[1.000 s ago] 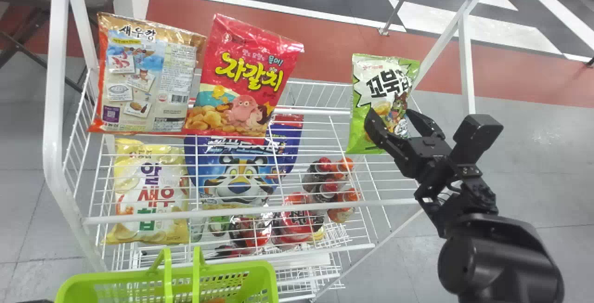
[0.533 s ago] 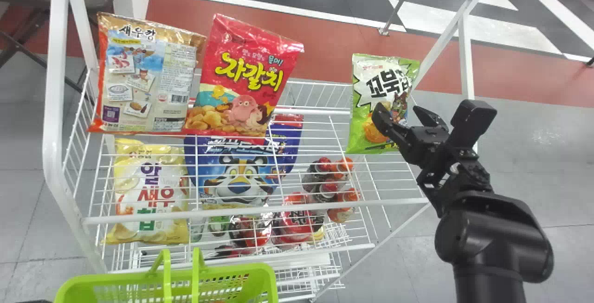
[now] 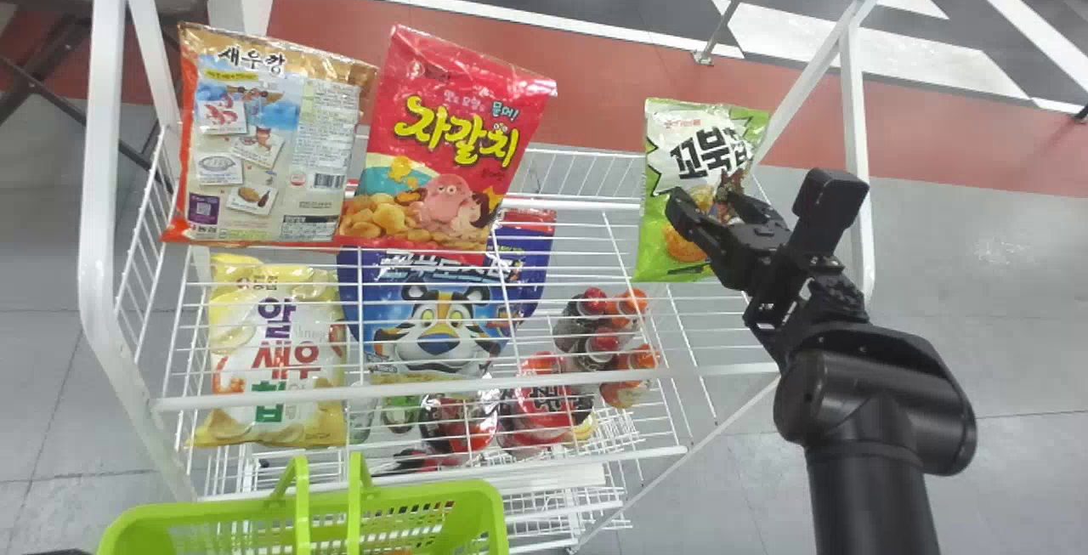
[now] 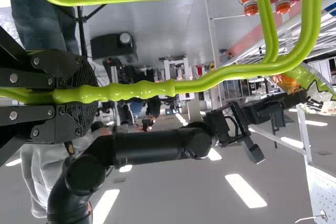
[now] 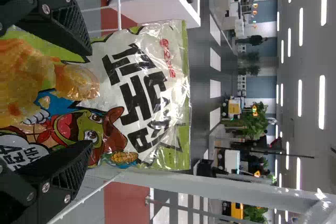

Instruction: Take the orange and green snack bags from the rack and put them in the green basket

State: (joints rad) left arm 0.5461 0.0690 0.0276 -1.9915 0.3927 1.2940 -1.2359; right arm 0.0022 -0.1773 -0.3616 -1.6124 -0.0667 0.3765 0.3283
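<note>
Green and white, the snack bag (image 3: 650, 253) stands at the right end of the rack (image 3: 106, 198), right of centre in the head view. The right gripper (image 3: 705, 191) has its fingers spread wide over the bag's printed front, one toward each side. At lower left in that frame sits the green basket (image 3: 425, 489), a patch of something orange inside at the bottom edge. The left gripper (image 4: 86, 97) is clamped around the basket's handles (image 4: 210, 80).
</note>
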